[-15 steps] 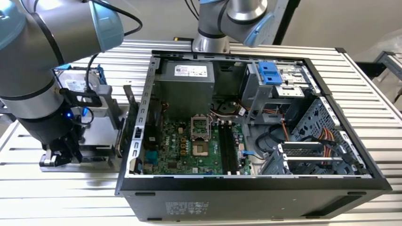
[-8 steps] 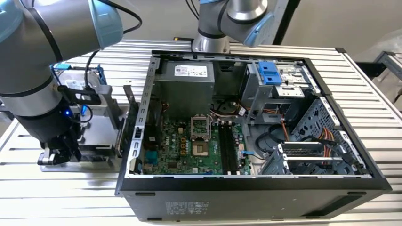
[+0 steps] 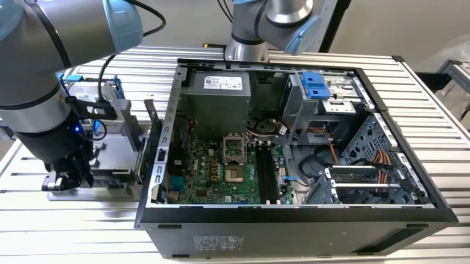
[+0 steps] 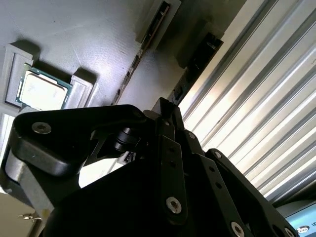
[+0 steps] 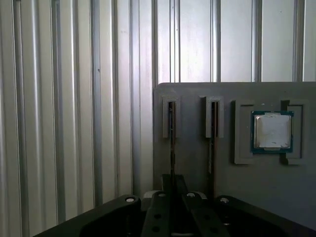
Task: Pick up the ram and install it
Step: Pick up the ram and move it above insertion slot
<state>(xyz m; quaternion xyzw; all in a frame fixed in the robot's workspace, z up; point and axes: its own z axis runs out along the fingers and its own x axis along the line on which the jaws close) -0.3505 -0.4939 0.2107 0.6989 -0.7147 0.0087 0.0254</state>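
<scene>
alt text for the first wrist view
The black gripper is over a grey holder, in line with one of two thin ram sticks that stand on edge in slots. A square processor chip sits in a recess beside them, and the holder rests on a ribbed metal table.

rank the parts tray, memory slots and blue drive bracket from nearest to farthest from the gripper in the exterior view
1. parts tray, beneath the gripper, exterior view's left
2. memory slots, inside the case, mid-picture
3. blue drive bracket, the case's far end, toward the exterior view's right
</scene>
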